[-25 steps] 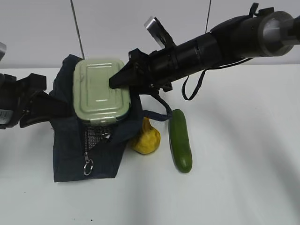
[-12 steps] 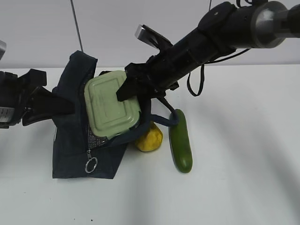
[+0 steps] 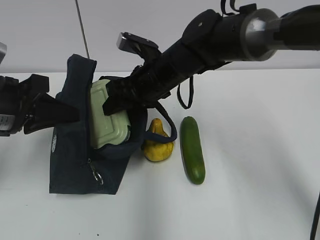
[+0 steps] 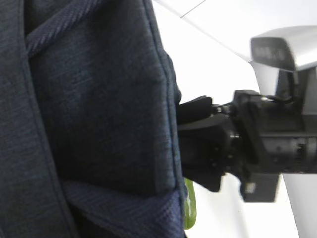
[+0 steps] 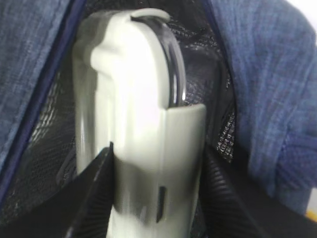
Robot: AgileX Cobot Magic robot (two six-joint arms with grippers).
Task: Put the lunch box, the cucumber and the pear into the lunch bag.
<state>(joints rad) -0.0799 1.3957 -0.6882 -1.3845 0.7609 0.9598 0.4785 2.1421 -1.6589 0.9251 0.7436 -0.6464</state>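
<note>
Sage-lidded lunch box [image 5: 143, 124] sits clamped in right gripper [image 5: 156, 198], inside lunch bag [image 3: 75, 150].

**Box partly in bag at the tabletop's left**

The bag [image 3: 82, 150] stands toward the tabletop's [image 3: 250, 200] left edge, mouth tipped rightward. The box [image 3: 106, 120] sits on edge, partly inside that mouth. The pear [image 3: 157, 142] lies just right of the bag, the cucumber [image 3: 192, 149] beside the pear, nearer the middle.
</note>
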